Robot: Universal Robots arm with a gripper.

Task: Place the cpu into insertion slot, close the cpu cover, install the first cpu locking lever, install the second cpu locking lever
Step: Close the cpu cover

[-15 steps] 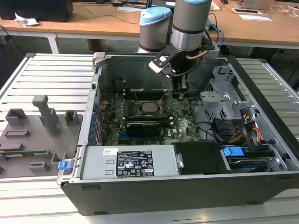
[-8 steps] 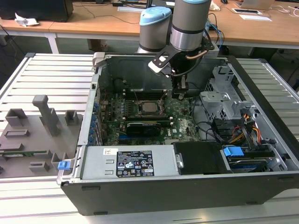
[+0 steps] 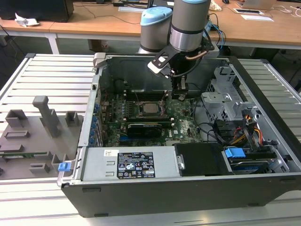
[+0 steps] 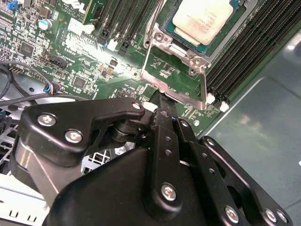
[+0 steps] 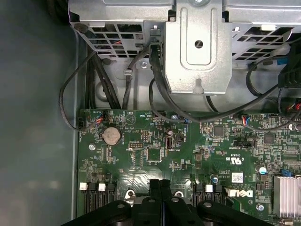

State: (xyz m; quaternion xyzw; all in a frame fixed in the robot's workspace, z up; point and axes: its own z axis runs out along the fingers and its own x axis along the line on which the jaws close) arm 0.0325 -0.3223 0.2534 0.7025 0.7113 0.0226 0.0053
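Observation:
The cpu lies flat in the insertion slot, its pale metal top showing; in the exterior view the cpu sits mid-board. The cpu cover is swung open away from the slot, tilted up, with green board visible through its window. My gripper is shut, its two black fingers pressed together, and the tips meet the cover's free edge. In the first wrist view the gripper hovers low over the motherboard. In the exterior view the gripper hangs just to the right of the slot.
Long black memory slots flank the socket. A black graphics card lies in front of it. A metal drive cage and loose cables stand on the exterior view's right. The power supply fills the case front. Grey fixtures stand outside.

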